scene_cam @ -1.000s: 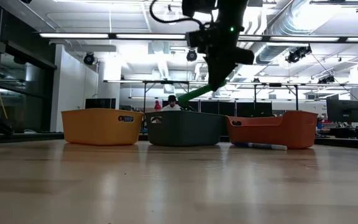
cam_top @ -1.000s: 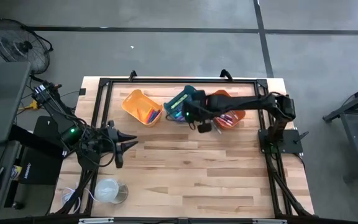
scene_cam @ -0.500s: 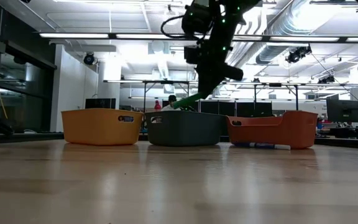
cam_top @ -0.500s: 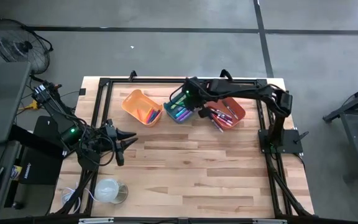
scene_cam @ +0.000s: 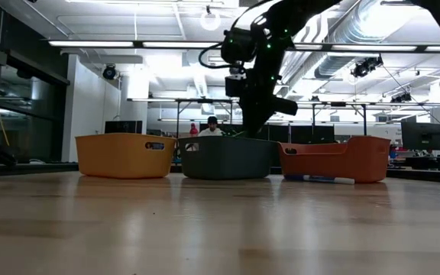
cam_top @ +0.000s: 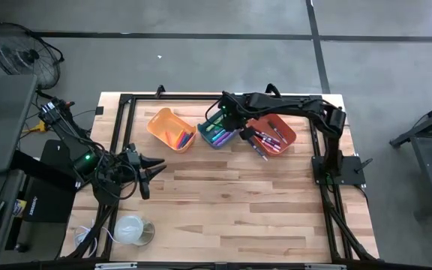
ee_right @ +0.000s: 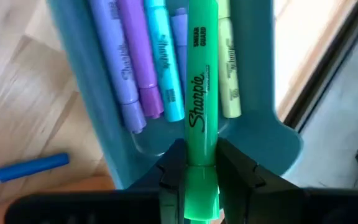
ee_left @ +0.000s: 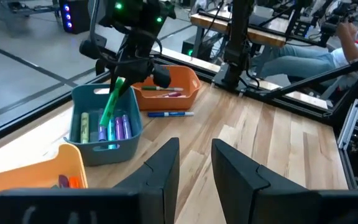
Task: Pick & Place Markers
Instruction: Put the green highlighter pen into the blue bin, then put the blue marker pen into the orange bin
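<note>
Resting near the table's left edge, left gripper [cam_top: 150, 171] with fingers parted and empty, right gripper [cam_top: 225, 118] clamped on a green marker [ee_right: 202, 93], held over the blue bin [cam_top: 217, 133] of markers [ee_right: 143, 62] by the far edge, orange bin [cam_top: 276, 133] beside it.

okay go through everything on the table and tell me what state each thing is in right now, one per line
Right gripper: shut on the green marker, above the blue bin.
Left gripper: open, holding nothing.
Blue bin: holds purple, cyan and yellow markers.
Orange bin: holds markers.
Yellow bin: holds a few markers.
Blue marker: lying loose on the table.
</note>
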